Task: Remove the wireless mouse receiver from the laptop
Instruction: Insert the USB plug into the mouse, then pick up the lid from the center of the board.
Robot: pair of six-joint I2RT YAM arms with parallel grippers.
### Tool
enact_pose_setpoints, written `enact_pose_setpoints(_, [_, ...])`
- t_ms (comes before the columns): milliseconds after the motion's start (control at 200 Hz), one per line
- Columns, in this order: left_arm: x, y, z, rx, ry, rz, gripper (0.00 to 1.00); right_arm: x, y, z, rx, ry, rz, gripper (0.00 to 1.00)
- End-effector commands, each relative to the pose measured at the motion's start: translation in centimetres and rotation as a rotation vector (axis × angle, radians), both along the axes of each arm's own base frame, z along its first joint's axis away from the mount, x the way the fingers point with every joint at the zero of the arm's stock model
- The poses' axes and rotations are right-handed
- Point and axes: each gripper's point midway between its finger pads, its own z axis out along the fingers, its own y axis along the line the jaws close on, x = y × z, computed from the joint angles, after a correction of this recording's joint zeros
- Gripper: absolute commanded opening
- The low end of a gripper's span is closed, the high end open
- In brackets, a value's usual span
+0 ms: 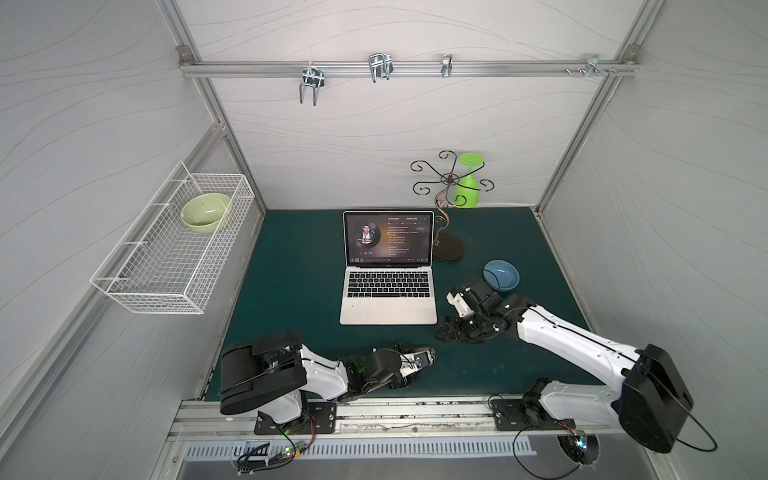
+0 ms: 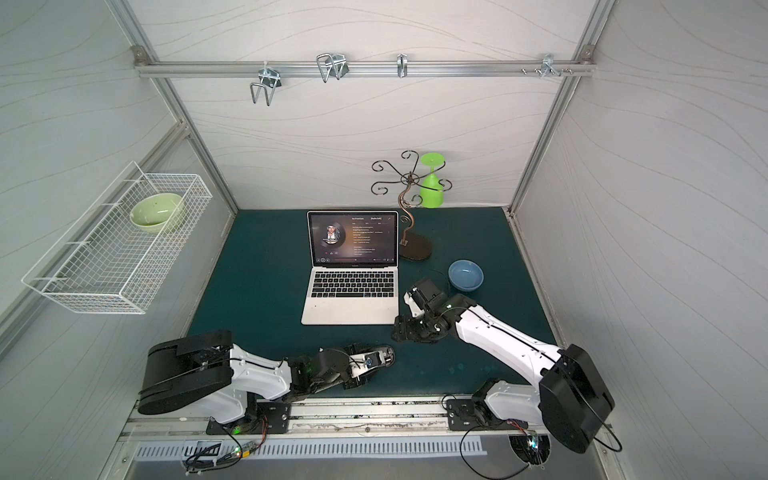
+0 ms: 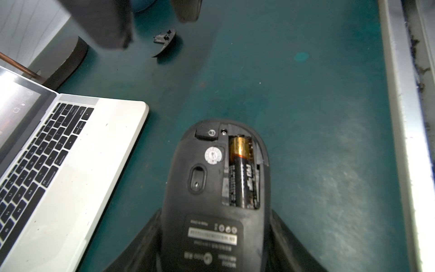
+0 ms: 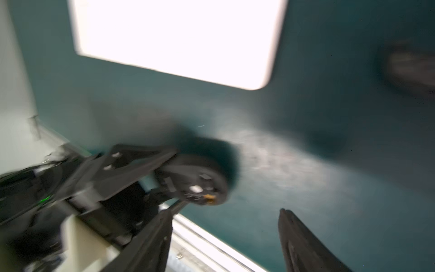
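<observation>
- Evidently, no stub was seen on the visible edges of the laptop (image 3: pixel 94 146); a small dark plug, judged to be the receiver (image 3: pixel 207 134), was seated in a slot of the upturned mouse (image 3: pixel 202 183).
- The mouse was clamped by the left gripper (image 3: pixel 216 212).
- The right gripper (image 4: pixel 226 219) was spread wide and empty.
- The receiver was judged light, rigid and slippery; it was best pinched by its exposed head and drawn straight.

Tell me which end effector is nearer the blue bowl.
Right. The right end effector is a little in front of the bowl, beside the laptop; the left end effector is farther, well in front of the laptop, gripping the mouse.
</observation>
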Motion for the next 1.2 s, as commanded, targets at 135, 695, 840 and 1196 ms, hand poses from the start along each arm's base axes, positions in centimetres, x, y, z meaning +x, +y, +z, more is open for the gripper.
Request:
enact_pose_setpoints(135, [0.1,-0.1,0.1,-0.072,0.179,0.004,0.0,4.1,-6.3,-1.9,-0.308,-0.042,-0.085,0.71])
enact_pose_setpoints(695, [-0.2,-0.2,0.8,-0.092,0.178,-0.015,0.0,6.7,-5.6,-2.7,-0.642,-0.207,0.709,0.7])
enact_pose_setpoints(840, [-0.2,-0.2,0.9,-0.097,0.176,-0.018,0.0,7.3,-6.0,-2.6,-0.612,-0.242,0.823,0.66])
enact_pose_setpoints(1196, [-0.1,0.0,1.2,-0.107,0.158,-0.012,0.0,7.9,-5.6,-4.6,-0.517,-0.198,0.932,0.56])
